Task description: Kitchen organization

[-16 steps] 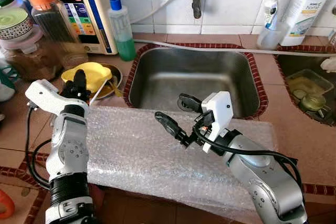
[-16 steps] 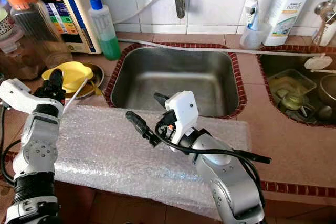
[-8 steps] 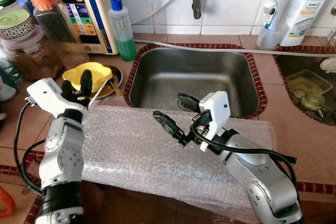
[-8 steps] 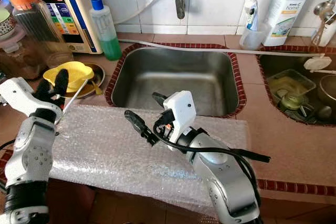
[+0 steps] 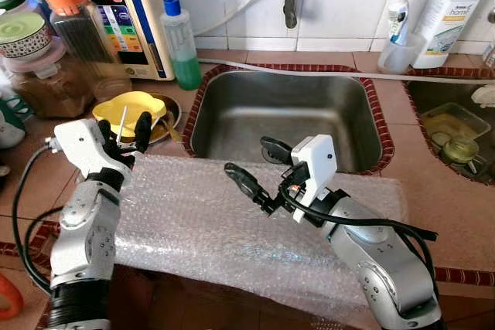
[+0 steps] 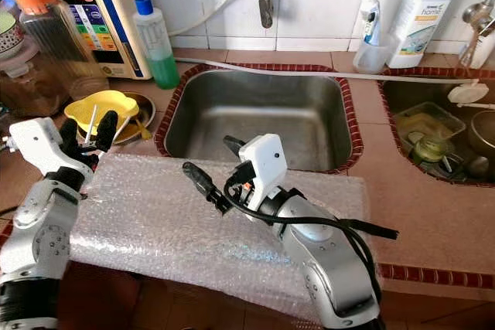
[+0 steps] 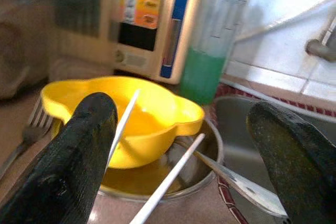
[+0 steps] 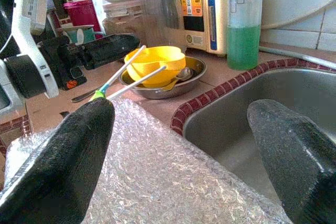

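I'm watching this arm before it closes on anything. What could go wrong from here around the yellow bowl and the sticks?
1. The left gripper is open at the white sticks that stand up in front of the yellow bowl; a close could flick them away or tip the bowl.
2. The bowl sits inside a metal dish with a spoon and a fork close by; a nudge may scatter them.
3. The bubble wrap could snag or slide under the left arm.
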You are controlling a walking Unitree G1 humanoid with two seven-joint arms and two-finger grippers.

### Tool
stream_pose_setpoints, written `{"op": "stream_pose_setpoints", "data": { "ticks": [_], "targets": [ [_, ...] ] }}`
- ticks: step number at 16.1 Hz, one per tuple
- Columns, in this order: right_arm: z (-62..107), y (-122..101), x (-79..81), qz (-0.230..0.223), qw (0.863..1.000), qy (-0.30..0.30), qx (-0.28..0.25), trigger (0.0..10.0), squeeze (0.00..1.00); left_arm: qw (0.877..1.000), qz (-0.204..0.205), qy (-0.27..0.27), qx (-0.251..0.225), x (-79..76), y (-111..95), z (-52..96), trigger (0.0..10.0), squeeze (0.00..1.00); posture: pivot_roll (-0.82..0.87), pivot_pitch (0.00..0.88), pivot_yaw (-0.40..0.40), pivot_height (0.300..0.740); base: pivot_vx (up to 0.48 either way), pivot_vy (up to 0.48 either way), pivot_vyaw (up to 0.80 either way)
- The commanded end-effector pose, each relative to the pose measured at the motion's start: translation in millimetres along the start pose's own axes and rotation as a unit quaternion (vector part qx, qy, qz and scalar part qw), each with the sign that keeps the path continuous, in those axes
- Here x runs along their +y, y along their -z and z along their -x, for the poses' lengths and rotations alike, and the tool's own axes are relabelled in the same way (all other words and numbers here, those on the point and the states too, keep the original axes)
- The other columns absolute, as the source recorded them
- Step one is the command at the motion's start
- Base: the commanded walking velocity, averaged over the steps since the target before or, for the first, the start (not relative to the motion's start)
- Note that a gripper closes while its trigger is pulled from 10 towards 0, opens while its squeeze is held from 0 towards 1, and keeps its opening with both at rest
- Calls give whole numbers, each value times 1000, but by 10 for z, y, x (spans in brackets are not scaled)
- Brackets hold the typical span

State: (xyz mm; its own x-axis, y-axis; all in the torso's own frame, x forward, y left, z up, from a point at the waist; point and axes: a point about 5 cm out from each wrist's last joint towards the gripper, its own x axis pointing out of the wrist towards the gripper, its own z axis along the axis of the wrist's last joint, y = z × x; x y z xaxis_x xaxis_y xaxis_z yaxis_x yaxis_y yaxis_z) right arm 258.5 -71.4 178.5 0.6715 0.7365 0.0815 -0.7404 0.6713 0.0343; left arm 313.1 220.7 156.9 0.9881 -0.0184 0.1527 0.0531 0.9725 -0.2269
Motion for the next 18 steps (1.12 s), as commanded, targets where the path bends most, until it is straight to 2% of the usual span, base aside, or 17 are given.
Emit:
{"op": "stream_pose_setpoints", "data": {
  "ticks": [1, 4, 5, 7, 8, 9, 11, 18],
  "targets": [
    [-15, -23, 27, 7, 1000, -7, -5, 10000, 0, 999, -39, 21, -13, 7, -94, -6, 10000, 1000, -214, 113, 101, 740, 0, 0, 0],
    [-16, -34, 12, 9, 1000, -4, -6, 10000, 0, 992, -111, 61, -9, 40, -151, -18, 10000, 1000, -213, 113, 99, 740, 0, 0, 0],
    [-16, -32, 8, 10, 1000, -4, -5, 10000, 0, 986, -147, 73, -7, 71, -177, -19, 10000, 1000, -211, 113, 97, 740, 0, 0, 0],
    [-20, -34, 8, 10, 1000, -5, -5, 10000, 0, 979, -175, 105, 11, 67, -153, 4, 10000, 1000, -200, 112, 92, 740, 0, 0, 0],
    [-27, -31, 9, 10, 1000, -8, -4, 10000, 0, 966, -216, 140, 34, 61, -83, 55, 10000, 722, -197, 111, 91, 740, 0, 0, 0],
    [-33, -28, 12, 9, 1000, -10, -4, 10000, 0, 958, -239, 152, 48, 73, -36, 85, 10000, 0, -190, 110, 91, 740, 0, 0, 0],
    [-52, -22, 32, 7, 1000, -18, -4, 10000, 0, 943, -277, 170, 74, 104, 48, 140, 10000, 0, -175, 112, 85, 740, 0, 0, 0],
    [-80, 1, 71, 3, 1000, -28, -6, 10000, 0, 941, -287, 148, 103, 276, 125, 171, 10000, 0, -172, 119, 91, 740, 0, 0, 0]
  ]
}}
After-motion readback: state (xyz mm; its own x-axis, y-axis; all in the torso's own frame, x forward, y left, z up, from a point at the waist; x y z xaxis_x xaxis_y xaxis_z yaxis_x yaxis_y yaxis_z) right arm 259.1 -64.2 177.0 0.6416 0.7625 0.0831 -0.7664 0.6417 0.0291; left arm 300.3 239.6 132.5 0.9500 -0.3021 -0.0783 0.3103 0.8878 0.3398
